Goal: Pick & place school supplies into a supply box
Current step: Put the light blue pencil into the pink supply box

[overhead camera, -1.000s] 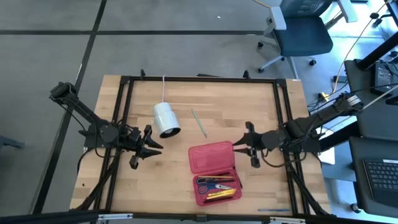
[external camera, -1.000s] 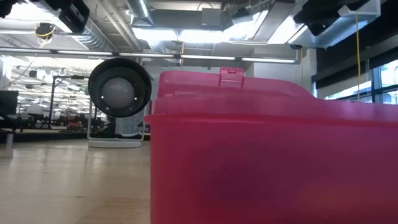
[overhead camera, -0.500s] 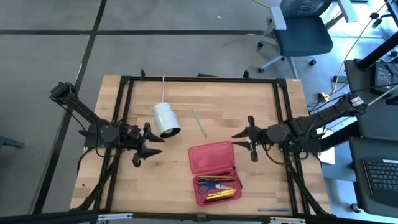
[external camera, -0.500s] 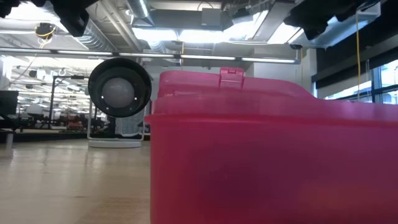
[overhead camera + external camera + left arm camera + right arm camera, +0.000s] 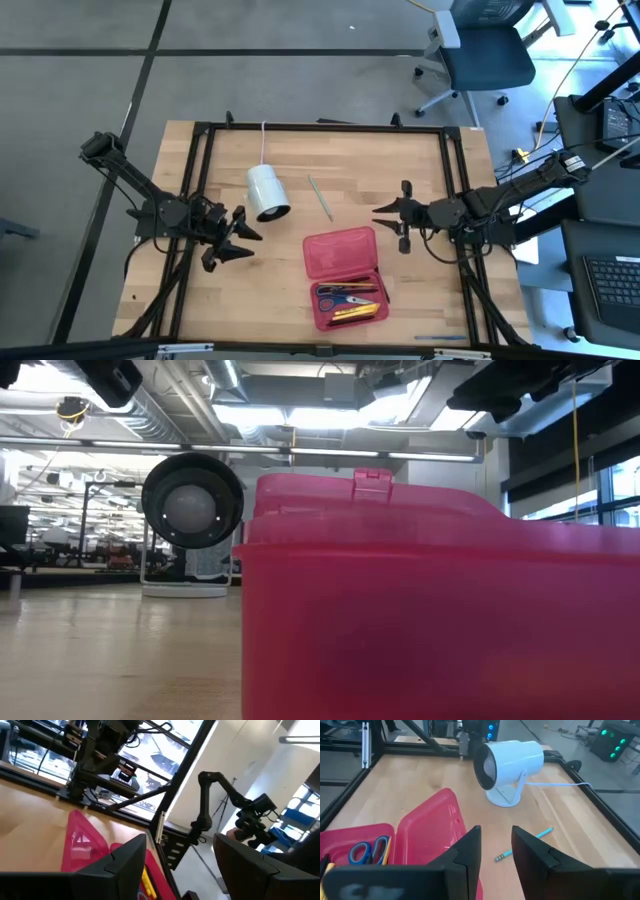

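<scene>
Red pencil case [image 5: 345, 277] lies open on the wooden desk [image 5: 420, 170], lid [image 5: 340, 251] flipped back toward the far side, tray nearer the front edge. Blue-handled scissors [image 5: 337, 295] and yellow pencils [image 5: 355, 312] sit inside the tray. One green pencil [image 5: 320, 198] lies loose on the desk between the case and the white lamp [image 5: 267, 191]. Left hand [image 5: 228, 243] hovers left of the case, fingers apart, empty. Right hand [image 5: 396, 217] hovers just right of the lid, fingers slightly apart, holding nothing.

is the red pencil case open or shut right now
Open: the red pencil case has its lid folded back flat, and scissors lie in the exposed tray.
</scene>
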`<state>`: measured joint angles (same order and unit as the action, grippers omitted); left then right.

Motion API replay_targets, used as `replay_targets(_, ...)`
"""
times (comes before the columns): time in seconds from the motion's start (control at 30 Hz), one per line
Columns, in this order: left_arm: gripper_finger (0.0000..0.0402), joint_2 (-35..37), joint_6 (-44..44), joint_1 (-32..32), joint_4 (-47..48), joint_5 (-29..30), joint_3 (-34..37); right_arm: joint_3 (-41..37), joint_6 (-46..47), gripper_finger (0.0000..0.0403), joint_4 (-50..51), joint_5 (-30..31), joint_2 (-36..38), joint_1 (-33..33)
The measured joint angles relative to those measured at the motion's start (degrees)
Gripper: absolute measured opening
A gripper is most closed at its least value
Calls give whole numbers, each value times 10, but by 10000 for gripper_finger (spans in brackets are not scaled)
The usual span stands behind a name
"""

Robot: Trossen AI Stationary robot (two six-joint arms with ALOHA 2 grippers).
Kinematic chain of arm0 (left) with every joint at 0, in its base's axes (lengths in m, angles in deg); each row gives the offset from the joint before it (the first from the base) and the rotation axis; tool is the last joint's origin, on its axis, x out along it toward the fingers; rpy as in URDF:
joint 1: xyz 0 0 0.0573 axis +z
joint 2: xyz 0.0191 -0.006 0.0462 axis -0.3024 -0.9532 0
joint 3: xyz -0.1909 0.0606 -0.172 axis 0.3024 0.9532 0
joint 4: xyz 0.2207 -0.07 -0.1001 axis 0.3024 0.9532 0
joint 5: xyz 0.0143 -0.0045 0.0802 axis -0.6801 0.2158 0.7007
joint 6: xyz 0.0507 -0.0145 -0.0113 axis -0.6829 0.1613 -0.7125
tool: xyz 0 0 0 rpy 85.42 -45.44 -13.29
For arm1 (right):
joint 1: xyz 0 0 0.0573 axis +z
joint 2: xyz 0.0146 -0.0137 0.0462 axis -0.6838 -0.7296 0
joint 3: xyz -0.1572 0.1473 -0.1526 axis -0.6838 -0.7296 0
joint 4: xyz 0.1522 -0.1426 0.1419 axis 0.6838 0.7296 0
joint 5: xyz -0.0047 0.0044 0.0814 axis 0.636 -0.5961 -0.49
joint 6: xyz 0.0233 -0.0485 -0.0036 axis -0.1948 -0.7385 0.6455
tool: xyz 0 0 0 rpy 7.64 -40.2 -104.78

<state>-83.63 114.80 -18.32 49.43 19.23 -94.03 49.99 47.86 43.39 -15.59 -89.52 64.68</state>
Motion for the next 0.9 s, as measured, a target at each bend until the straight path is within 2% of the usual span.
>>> replay_targets(0.13,224,0,-14,0,0,8,0,0,0,111,0,0,0,0)
replay_targets(0.27,224,0,-25,5,0,50,0,0,0,111,1,0,0,0)
replay_targets(0.33,223,0,-47,19,11,68,-7,0,-6,111,1,5,0,0)
replay_targets(0.43,222,-1,-83,57,53,54,-42,0,-14,111,1,14,0,0)
replay_targets(0.53,218,-11,-91,106,148,12,-106,0,-14,111,1,22,0,0)
replay_targets(0.7,213,-66,-97,189,361,-44,-240,0,-14,111,5,22,0,0)
replay_targets(0.9,207,-153,-166,277,493,-115,-369,0,-14,111,5,22,0,0)
